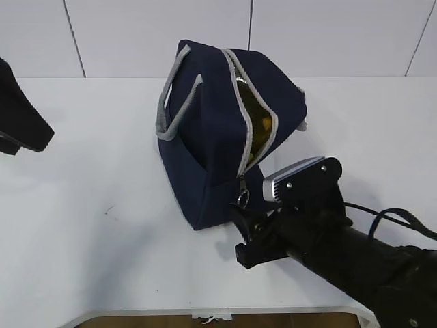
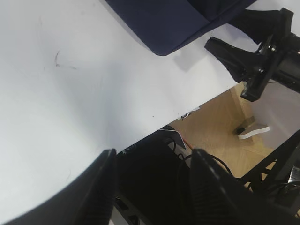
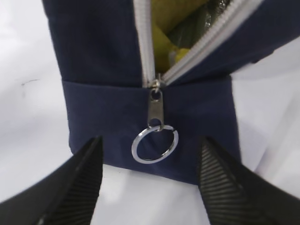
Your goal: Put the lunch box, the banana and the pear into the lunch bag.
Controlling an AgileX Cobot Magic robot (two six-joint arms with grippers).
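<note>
While the bag [image 1: 212, 137] stands upright on the white bench [image 1: 89, 225] with its zipper [image 3: 145, 51] open, yellow fruit [image 1: 261, 123] can be seen through the gap, and something green [image 3: 187, 28] is glimpsed beside the silver lining in the right wrist view. Whether that fruit is the banana or the pear cannot be told, nor can the lunch box be made out for certain. No task item is left on the visible bench, so the packing is judged done or nearly so.

At the near end of the bag the slider [image 3: 154, 105] sits at the foot of the zipper, with its ring [image 3: 155, 145] hanging flat against the navy fabric. The right gripper [image 3: 150, 187] is held just before the ring, its jaws spread on either side and pinching nothing. If the zipper is to be closed, the ring should be centred between the jaws, then pinched firmly, and the pull should be kept along the zipper line so that the soft bag is not dragged.

The left gripper [image 2: 152, 187] is held well apart over the bench edge, jaws spread and empty; steadying the bag could be its use.
</note>
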